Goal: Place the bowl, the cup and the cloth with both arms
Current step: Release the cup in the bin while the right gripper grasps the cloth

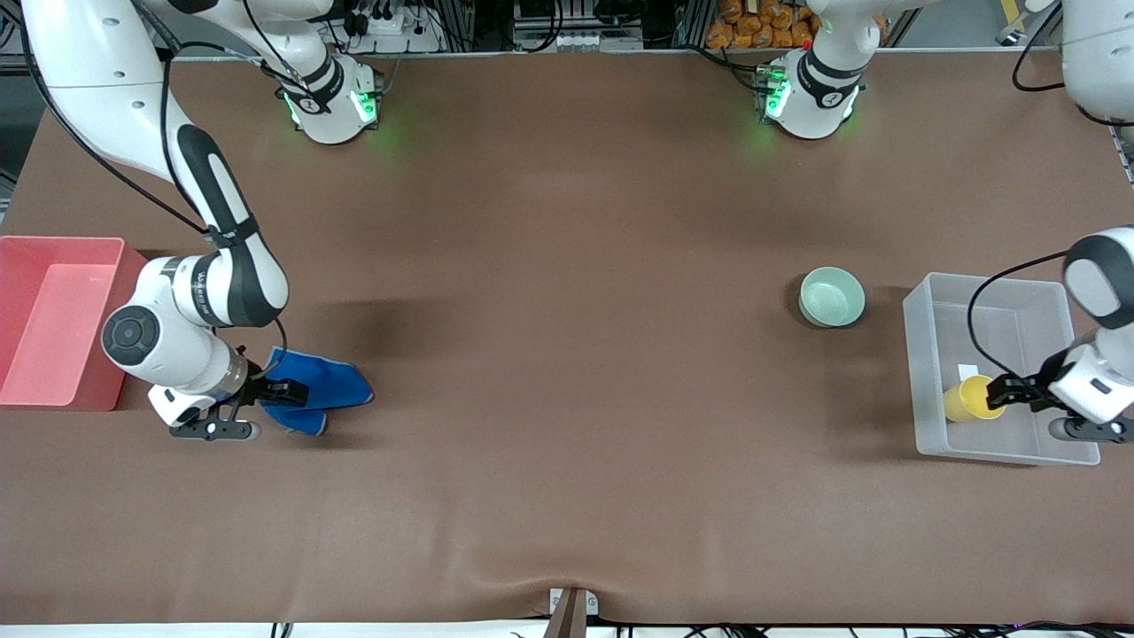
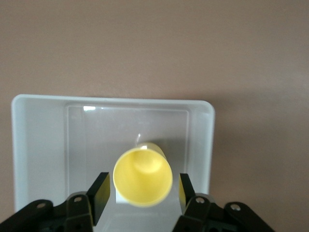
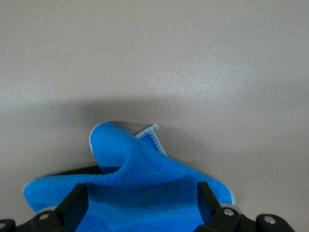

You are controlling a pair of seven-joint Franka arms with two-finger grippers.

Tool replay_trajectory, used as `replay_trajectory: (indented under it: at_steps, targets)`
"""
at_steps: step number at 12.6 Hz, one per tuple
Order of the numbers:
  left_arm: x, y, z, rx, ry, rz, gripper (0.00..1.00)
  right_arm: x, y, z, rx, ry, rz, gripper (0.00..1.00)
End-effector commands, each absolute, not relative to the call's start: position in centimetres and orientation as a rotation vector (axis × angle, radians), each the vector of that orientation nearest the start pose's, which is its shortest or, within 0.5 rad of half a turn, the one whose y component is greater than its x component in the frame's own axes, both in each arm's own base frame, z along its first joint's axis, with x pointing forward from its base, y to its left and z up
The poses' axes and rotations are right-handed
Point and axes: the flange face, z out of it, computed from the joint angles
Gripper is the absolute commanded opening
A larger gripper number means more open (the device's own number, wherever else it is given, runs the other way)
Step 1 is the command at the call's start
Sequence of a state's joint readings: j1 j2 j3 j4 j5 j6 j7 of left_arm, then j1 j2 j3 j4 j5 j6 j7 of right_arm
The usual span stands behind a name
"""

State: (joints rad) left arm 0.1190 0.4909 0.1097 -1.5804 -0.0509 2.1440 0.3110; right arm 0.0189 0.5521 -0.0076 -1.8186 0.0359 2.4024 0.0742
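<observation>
No text, brand, number or sign can be read anywhere in these views. The right arm's forearm, at about nine o'clock in the front view, carries a line of small dark lettering (too fine to make out). A small white label lies in the clear bin at about three o'clock, and it shows no legible marks.

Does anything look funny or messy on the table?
The cup stands upright in the clear bin, between the left gripper's open fingers. The cloth is bunched up, not flat, under the right gripper. The bowl sits upright.
</observation>
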Motion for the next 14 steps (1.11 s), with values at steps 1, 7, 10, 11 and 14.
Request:
replay_trajectory:
  at_steps: [1, 7, 10, 11, 14]
  targets:
    - [67.6, 12.4, 39.7, -3.13, 0.08, -0.073, 0.65, 65.7, 0.4, 25.0, -3.058, 0.252, -0.086, 1.0]
    - [64.4, 2.2, 40.8, -3.186, -0.034, 0.139, 0.63, 67.2, -0.1, 23.9, -3.058, 0.245, -0.141, 1.0]
    - [61.9, 0.0, 38.5, -3.187, -0.036, 0.161, 0.63, 67.0, -1.1, 22.5, -3.06, 0.262, -0.129, 1.0]
    - [60.9, 0.1, 37.3, -3.186, -0.044, 0.135, 0.64, 66.9, -1.1, 22.4, -3.062, 0.248, -0.122, 1.0]
    - [57.8, -1.2, 33.7, -3.183, -0.109, 0.086, 0.73, 66.4, -0.9, 21.8, -3.065, 0.237, -0.101, 1.0]
